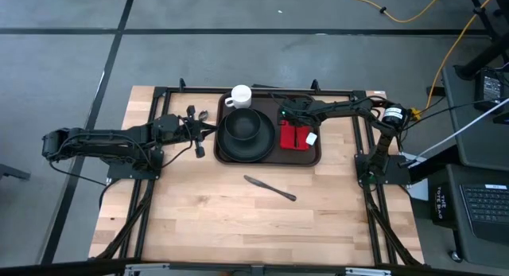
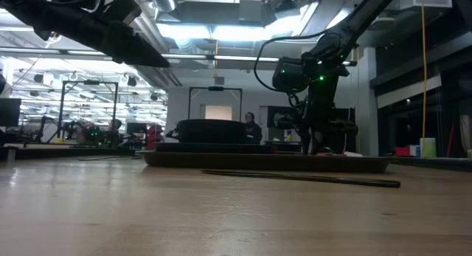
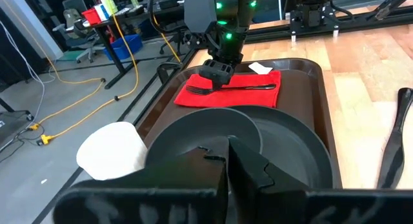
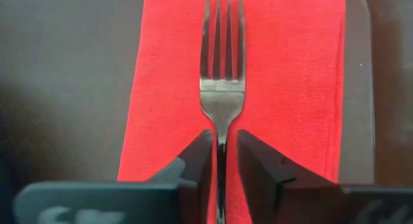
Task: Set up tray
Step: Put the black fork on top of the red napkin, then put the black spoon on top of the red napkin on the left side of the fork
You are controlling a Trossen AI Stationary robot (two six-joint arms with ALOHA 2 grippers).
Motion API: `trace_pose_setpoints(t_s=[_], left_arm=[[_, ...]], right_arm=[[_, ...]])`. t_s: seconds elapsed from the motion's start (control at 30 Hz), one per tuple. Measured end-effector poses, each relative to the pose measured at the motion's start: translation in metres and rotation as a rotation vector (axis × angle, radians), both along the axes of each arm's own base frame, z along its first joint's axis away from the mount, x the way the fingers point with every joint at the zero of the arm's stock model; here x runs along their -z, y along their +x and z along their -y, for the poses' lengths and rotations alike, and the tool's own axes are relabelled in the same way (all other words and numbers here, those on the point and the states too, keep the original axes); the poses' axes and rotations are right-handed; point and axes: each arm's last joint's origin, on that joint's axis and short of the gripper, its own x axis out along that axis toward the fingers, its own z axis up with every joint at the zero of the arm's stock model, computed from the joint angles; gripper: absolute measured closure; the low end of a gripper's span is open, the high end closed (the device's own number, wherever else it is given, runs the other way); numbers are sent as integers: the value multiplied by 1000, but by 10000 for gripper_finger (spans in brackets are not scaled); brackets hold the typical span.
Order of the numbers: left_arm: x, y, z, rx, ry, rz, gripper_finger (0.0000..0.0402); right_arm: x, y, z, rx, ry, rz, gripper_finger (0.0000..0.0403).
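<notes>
The right gripper [image 4: 222, 150] straddled the fork [image 4: 221, 69] handle on the red napkin [image 4: 290, 88], fingers apparently just released; the left gripper [image 3: 227, 161] waited clenched, empty.

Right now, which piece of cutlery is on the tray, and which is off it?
The silver metal fork lies on the red folded napkin inside the dark brown plastic tray; the dark knife lies on the bare wooden table.
</notes>
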Motion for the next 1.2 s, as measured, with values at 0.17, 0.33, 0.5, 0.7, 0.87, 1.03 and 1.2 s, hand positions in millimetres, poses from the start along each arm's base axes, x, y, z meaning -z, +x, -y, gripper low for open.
trace_pose_setpoints(t_s=[0.17,0.33,0.5,0.7,0.87,1.03,1.2], left_arm=[[0,0,0,0,0,0,396],[0,0,0,0,0,0,398],[0,0,0,0,0,0,399],[0,0,0,0,-7,3,399],[0,0,0,1,-10,4,399],[1,0,0,1,-14,-10,396],[4,-1,1,-5,-41,-27,399]], right_arm=[[0,0,0,2,0,1,282],[0,0,0,-3,0,1,266],[-6,3,0,-34,29,-5,265],[-32,14,5,-114,20,-36,265],[-57,23,6,-217,5,-86,265],[-81,36,-3,-368,-19,-132,265],[-108,29,-15,-488,-18,-162,265]])
